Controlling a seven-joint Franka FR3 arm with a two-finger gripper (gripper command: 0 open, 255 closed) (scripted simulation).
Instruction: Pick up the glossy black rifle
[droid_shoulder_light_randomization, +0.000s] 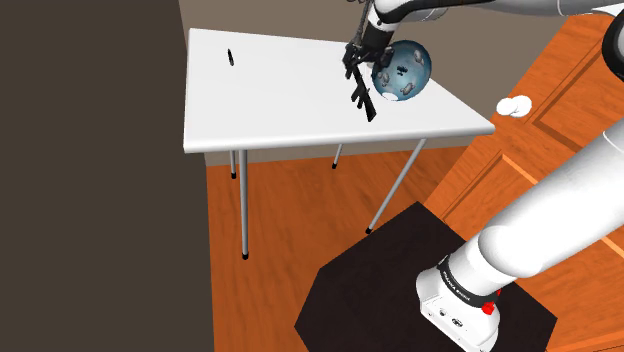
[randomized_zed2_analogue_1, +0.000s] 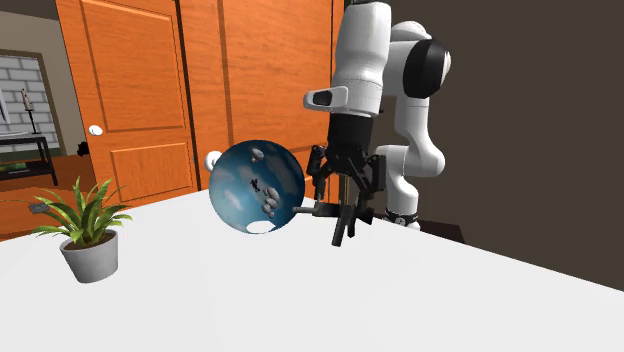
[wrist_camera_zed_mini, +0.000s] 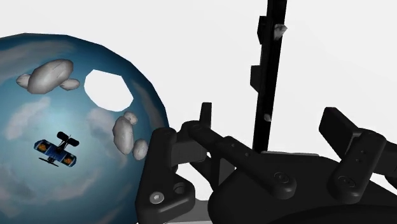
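Black rifle (randomized_zed2_analogue_1: 344, 222) under open claw (randomized_zed2_analogue_1: 346, 186), end beside ball (randomized_zed2_analogue_1: 255, 185)

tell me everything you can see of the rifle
The rifle is all black, long and thin, with small blocks jutting from one side. It lies low over the white table, beside the blue ball, one end under the gripper. Whether it rests on the table or touches the ball can't be told.
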